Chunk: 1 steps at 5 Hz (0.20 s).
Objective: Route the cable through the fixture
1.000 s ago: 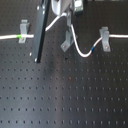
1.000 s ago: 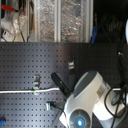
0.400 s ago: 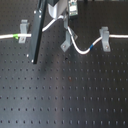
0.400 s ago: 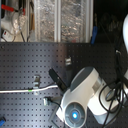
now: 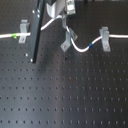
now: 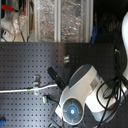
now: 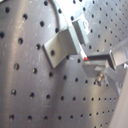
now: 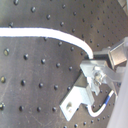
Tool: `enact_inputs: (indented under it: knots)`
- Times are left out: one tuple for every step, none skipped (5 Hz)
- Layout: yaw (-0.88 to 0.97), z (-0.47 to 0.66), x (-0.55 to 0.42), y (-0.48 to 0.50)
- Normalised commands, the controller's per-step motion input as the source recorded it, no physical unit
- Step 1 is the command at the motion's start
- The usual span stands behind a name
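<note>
At the fixture (image 5: 68, 39), we are seeing the cable (image 5: 80, 49) at its fork; hand (image 5: 65, 15) grip unclear, routing nearly done.

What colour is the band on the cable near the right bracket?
Blue band on the white cable, clearest in the first exterior view.

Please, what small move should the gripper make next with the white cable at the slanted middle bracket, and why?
Probably lower the gripper slightly to press the cable down into the fork of the fixture. In the first exterior view the cord meets the bracket's top and sags beyond it; whether it is seated cannot be told.
</note>
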Motion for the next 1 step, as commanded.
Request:
enact_inputs:
  knots:
    - [-0.14,0.09,-0.052,-0.125]
